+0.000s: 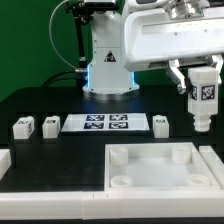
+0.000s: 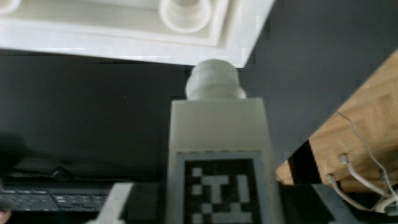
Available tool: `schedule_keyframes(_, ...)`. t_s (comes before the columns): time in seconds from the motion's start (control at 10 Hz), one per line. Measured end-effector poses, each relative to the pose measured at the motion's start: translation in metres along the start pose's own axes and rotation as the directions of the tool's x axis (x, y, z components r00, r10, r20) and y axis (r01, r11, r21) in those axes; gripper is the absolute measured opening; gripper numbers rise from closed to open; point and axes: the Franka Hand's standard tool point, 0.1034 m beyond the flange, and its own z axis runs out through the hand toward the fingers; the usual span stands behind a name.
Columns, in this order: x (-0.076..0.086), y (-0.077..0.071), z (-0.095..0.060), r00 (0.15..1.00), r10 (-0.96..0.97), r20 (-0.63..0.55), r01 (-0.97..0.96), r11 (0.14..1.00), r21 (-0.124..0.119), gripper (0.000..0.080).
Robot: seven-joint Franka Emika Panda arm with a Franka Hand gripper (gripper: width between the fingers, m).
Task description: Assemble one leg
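My gripper is shut on a white leg with a square marker on its face, held upright in the air above the near right corner of the large white tray. In the wrist view the held leg fills the centre, its round peg end pointing at the tray's corner socket. Three more legs lie on the black table: two at the exterior view's left and one beside the marker board on the right.
The marker board lies in the middle of the table behind the tray. The robot base stands at the back. A white block sits at the left edge.
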Motion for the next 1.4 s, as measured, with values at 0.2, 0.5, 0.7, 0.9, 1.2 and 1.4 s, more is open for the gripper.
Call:
schedule_keyframes(0.2,-0.002,-0.001,0.000,1.000,0.008,0.003,-0.008,1.000,0.000,0.0291)
schedule_keyframes(0.5,-0.005,0.009,0.010,0.998,-0.005,0.066,0.005,1.000,-0.003,0.0292)
schedule_keyframes(0.7,-0.004,0.006,0.030,0.996,0.025,0.089,-0.025,1.000,0.002,0.0292)
schedule_keyframes(0.9,-0.020,0.000,0.045,0.993,0.042,0.114,-0.043,0.999,0.006,0.0292)
schedule_keyframes(1.2,-0.030,0.001,0.053,0.992,0.040,0.120,-0.041,0.999,0.006,0.0292)
schedule_keyframes(1.4,-0.035,0.005,0.058,0.992,0.041,0.121,-0.041,0.999,0.002,0.0292)
